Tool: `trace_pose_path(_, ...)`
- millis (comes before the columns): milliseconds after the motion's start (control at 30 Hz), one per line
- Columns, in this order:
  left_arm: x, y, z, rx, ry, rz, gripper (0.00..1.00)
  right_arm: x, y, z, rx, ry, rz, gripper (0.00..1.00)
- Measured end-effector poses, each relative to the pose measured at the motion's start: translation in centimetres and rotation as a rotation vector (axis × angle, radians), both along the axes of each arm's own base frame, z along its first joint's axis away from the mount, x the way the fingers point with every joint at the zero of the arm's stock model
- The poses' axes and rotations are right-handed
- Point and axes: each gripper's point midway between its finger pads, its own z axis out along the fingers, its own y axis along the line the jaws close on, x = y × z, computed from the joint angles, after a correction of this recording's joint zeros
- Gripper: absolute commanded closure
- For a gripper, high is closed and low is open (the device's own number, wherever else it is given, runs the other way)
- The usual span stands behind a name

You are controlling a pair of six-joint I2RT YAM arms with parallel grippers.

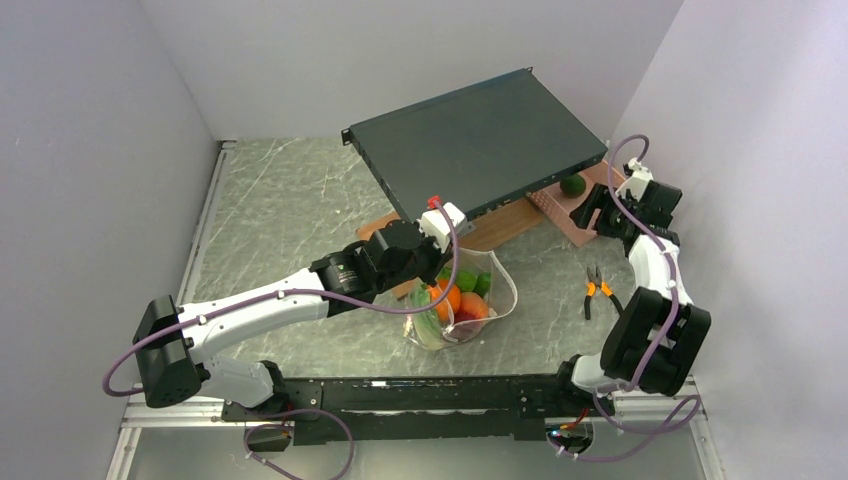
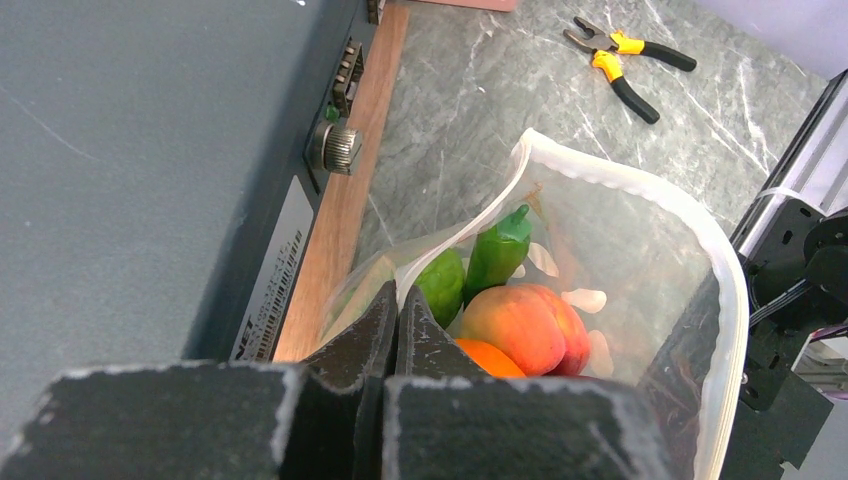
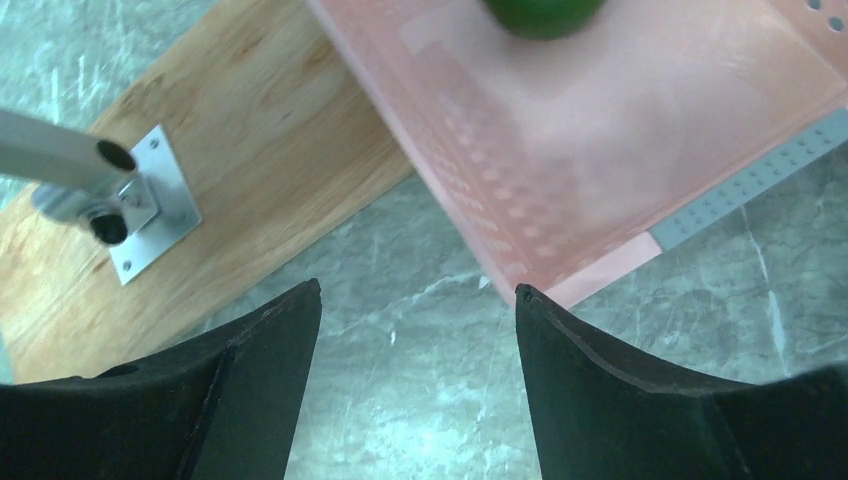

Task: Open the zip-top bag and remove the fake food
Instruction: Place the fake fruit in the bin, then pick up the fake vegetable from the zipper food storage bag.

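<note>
The clear zip-top bag [image 1: 503,288] stands open on the table, its pale rim [image 2: 620,180] spread wide. Inside lies the fake food [image 1: 462,300]: a peach [image 2: 525,325], an orange piece [image 2: 490,357], a green pepper [image 2: 497,250] and a green round fruit [image 2: 440,280]. My left gripper [image 2: 398,295] is shut on the bag's near rim, which comes out from between the fingertips. A further green round piece [image 1: 572,185] sits in the pink basket [image 1: 560,215]. My right gripper [image 3: 415,290] hangs open and empty over bare table beside the basket's corner [image 3: 600,150].
A dark flat box [image 1: 480,140] rests tilted on a wooden board [image 1: 500,228] just behind the bag. Orange-handled pliers [image 1: 597,290] lie on the table right of the bag. A metal bracket [image 3: 150,200] is screwed to the board. Walls close in on both sides.
</note>
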Motion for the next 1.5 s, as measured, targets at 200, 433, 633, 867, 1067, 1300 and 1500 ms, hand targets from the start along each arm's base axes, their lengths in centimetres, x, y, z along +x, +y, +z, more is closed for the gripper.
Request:
trace_pose_path(200, -0.1, -0.1, 0.0, -0.004, 0.006, -0.009, 1.00, -2.3, 2.9, 1.1, 0.003, -0.041, 0.165, 0.24)
trace_pose_path(433, -0.2, -0.2, 0.0, -0.007, 0.010, -0.019, 1.00, -5.8, 6.9, 2.3, 0.034, -0.096, 0.378, 0.22)
trace_pose_path(633, -0.3, -0.3, 0.0, -0.010, 0.015, -0.030, 1.00, -8.6, 9.7, 3.7, 0.047, -0.157, 0.548, 0.21)
trace_pose_path(867, -0.4, -0.4, 0.0, -0.016, 0.021, -0.036, 1.00, -12.8, 13.2, 5.2, 0.052, -0.226, 0.794, 0.20)
trace_pose_path(1067, -0.6, -0.6, 0.1, -0.032, 0.034, -0.043, 1.00, -15.0, 15.3, 8.1, -0.008, -0.354, 0.960, 0.19)
trace_pose_path(1300, -0.7, -0.7, 0.2, -0.041, 0.045, -0.046, 1.00, -17.5, 18.0, 9.4, -0.083, -0.477, 1.140, 0.22)
trace_pose_path(1500, -0.8, -0.7, 0.1, -0.043, 0.048, -0.050, 1.00, -19.9, 21.4, 11.6, -0.140, -0.597, 1.291, 0.29)
